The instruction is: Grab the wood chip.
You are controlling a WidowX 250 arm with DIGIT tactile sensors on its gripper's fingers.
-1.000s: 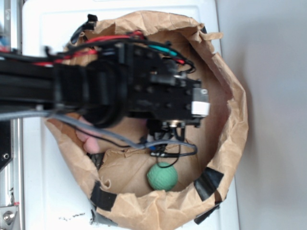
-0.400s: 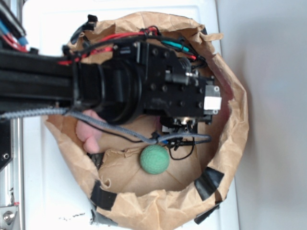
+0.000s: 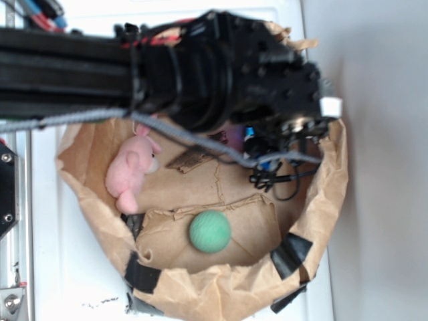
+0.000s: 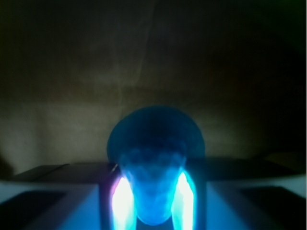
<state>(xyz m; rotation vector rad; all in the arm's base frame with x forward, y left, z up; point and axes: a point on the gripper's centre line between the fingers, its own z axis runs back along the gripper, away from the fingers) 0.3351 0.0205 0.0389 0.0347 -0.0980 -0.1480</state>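
We see the wood chip (image 3: 190,159) lying toward nine o'clock of our end effector (image 3: 294,127), long axis running two-to-eight, while its fingers appear clamped on a bluish rounded object (image 4: 154,163).

The exterior view looks straight down from overhead on a crumpled brown paper bag (image 3: 331,194) rolled open on a white tabletop (image 3: 60,261), with the blurred black robot arm (image 3: 200,70) reaching in from the left edge, close under the lens. The wrist view sits on the arm, very near, facing the dim brown paper (image 4: 72,96); a rounded blue-lit object (image 4: 154,158) fills its lower centre. Both views share the bag's paper interior.
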